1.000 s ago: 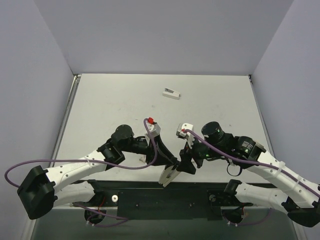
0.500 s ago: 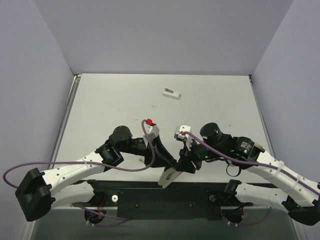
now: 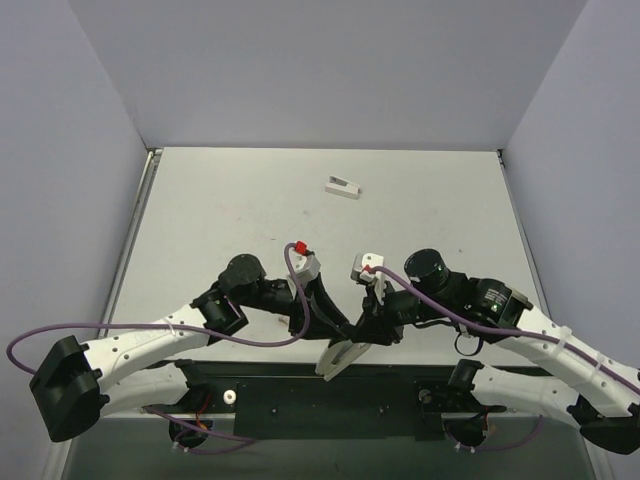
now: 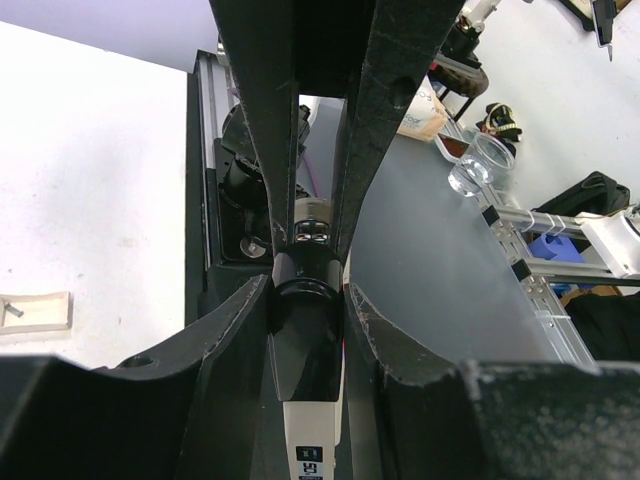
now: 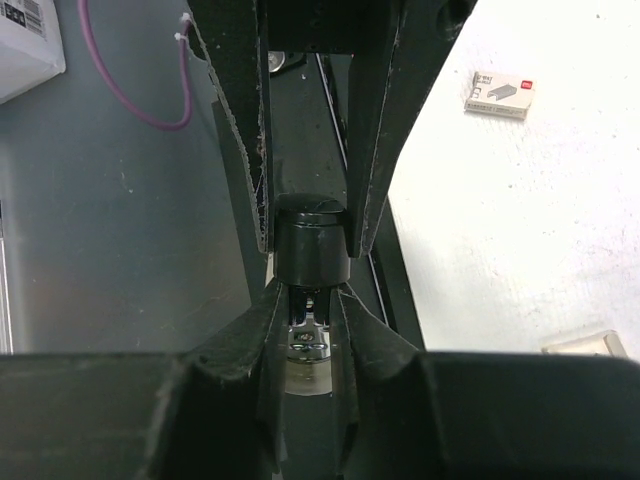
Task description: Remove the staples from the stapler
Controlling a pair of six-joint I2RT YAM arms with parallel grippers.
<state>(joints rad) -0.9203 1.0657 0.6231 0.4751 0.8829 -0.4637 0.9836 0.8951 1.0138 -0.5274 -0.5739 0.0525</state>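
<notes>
Two arms bend inward over the table's near edge, left pincer and right pincer each pinching the stapler, which lies diagonally, white end nearest the bases.

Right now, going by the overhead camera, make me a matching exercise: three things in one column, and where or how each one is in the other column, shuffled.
Things:
1. stapler
2. small white box
3. cable

Descriptions:
A. purple, looping loose
B. lying alone toward the far side of the table
C. gripped from both sides at the table's near edge

Pairs: 1-C, 2-B, 3-A
</notes>
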